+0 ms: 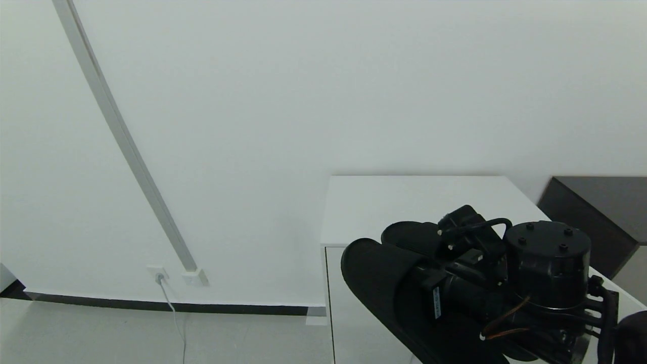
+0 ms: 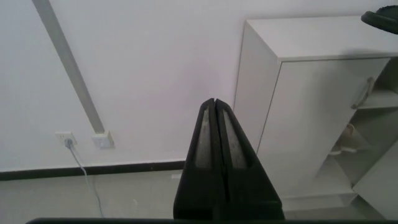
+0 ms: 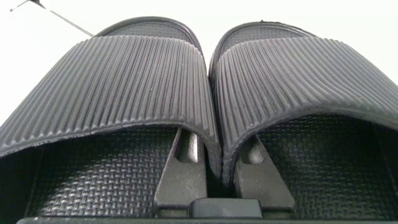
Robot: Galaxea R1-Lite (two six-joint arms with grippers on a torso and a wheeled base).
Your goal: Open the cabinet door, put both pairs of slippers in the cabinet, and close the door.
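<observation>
- Nearest, on the right, clamped in the right gripper (image 3: 217,155): slippers (image 1: 374,273), a black pair side by side, with one finger (image 3: 181,171) under each strap. Inner walls squeezed together between them, evidently to carry both as one load.
- Raised to about the height of the cabinet top, toes pointing far and left, over its near right part. Probably lifted clear before being lowered to the open front.
- Nearer than the cabinet, facing it and the wall (image 1: 303,101): left gripper (image 2: 214,109), pressed together on nothing. Likely parked out of the loaded arm's way.
- Beyond, against the far wall: white cabinet (image 2: 311,37), door (image 2: 317,118) seemingly swung open. Shelves (image 2: 373,106) showing past its handle edge, so ready for loading.
- Farther left, low on the wall: socket (image 1: 157,273) with a cable (image 1: 174,313) trailing to the floor.
</observation>
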